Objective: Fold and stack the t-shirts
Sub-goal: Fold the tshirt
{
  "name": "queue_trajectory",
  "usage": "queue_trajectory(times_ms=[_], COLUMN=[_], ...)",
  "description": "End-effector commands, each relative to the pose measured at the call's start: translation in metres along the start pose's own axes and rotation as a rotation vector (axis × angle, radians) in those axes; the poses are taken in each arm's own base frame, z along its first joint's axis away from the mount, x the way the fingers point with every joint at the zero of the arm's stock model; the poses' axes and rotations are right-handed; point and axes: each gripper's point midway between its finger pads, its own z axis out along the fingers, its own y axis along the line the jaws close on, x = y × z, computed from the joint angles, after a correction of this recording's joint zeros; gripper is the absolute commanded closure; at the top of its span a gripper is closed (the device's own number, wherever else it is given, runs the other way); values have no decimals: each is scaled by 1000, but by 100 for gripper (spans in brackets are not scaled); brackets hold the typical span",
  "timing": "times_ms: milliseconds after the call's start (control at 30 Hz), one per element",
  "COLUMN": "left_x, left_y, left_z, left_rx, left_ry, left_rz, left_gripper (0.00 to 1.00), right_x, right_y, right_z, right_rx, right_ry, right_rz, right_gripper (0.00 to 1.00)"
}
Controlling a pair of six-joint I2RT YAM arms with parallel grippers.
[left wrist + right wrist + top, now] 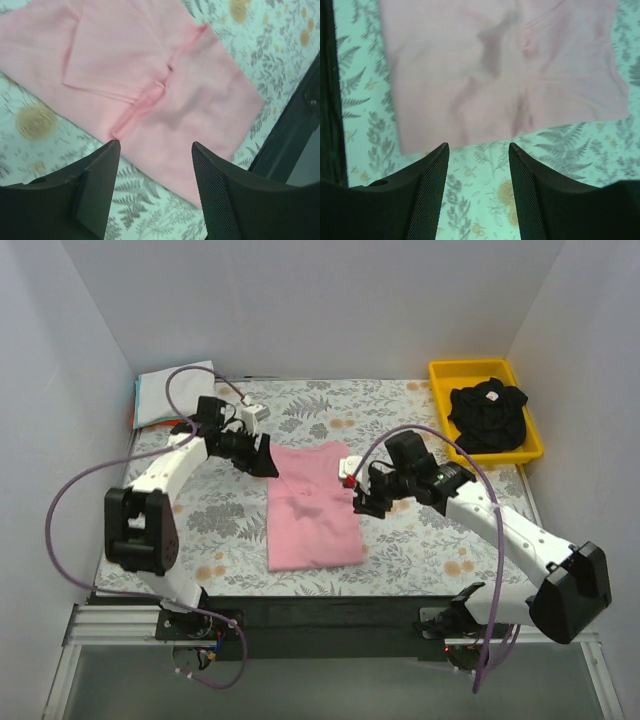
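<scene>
A light pink t-shirt (312, 508) lies partly folded as a long rectangle in the middle of the floral table cloth; it also shows in the left wrist view (150, 85) and the right wrist view (500, 70). My left gripper (268, 462) is open and empty above the shirt's far left corner (156, 147). My right gripper (358, 502) is open and empty just right of the shirt's right edge (479, 147). A black t-shirt (488, 416) lies crumpled in the yellow tray (438, 373). Folded white, pale blue and orange shirts (165, 393) are stacked at the far left corner.
The floral table cloth (420, 540) covers the table. White walls close in the back and sides. The table's dark front edge (320, 608) runs along the near side, with both arm bases there.
</scene>
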Motion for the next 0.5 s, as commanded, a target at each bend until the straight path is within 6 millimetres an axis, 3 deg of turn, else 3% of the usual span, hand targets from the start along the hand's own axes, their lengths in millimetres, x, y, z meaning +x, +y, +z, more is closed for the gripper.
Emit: queue_trajectory(times_ms=[0, 67, 100, 133, 200, 333, 367, 433, 467], left_x=[23, 35, 51, 54, 88, 133, 129, 147, 146], left_y=[-39, -50, -62, -74, -101, -115, -115, -113, -112], left_z=[-24, -35, -32, -36, -24, 0, 6, 13, 18], left_rx=[42, 32, 90, 139, 231, 235, 224, 209, 201], left_ry=[-68, -94, -87, -98, -3, 94, 63, 77, 60], left_rz=[169, 223, 213, 276, 317, 417, 450, 494, 544], left_gripper=[41, 42, 48, 51, 58, 69, 70, 73, 74], right_x=[38, 43, 41, 39, 35, 36, 34, 37, 40], right_y=[43, 54, 54, 59, 65, 95, 94, 104, 102], right_z=[9, 16, 19, 24, 34, 62, 71, 81, 90], right_rx=[-119, -135, -134, -157, -203, -297, -283, -291, -283], right_ry=[72, 87, 86, 86, 88, 111, 102, 103, 107], right_rz=[-37, -29, -22, -11, 14, 18, 23, 26, 28], right_gripper=[42, 44, 49, 52, 62, 72, 77, 78, 79])
